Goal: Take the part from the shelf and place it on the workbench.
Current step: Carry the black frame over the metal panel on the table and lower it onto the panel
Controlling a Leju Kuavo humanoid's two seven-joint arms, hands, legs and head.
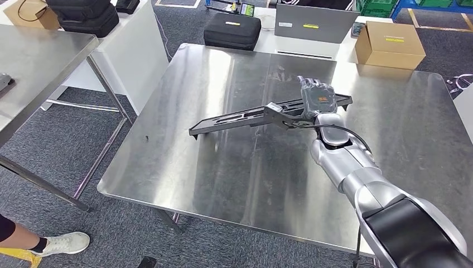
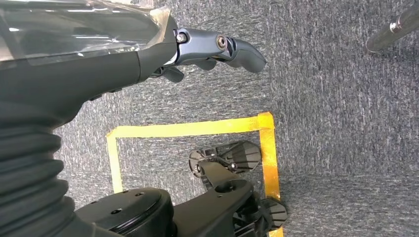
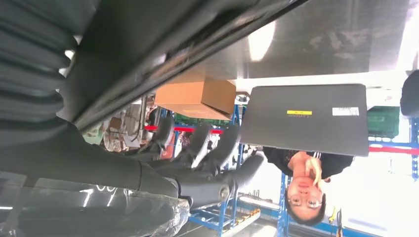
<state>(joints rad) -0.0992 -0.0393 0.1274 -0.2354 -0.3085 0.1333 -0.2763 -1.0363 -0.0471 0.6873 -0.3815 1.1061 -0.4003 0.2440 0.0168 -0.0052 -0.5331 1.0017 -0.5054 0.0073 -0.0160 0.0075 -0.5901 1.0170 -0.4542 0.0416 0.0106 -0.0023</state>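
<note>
Head view: workbench, steel, under all. Part, long black bracket, axis across bench, running leftward from right hand, held just above surface at its right end. Left hand hanging over floor, fingers open, holding nothing.
</note>
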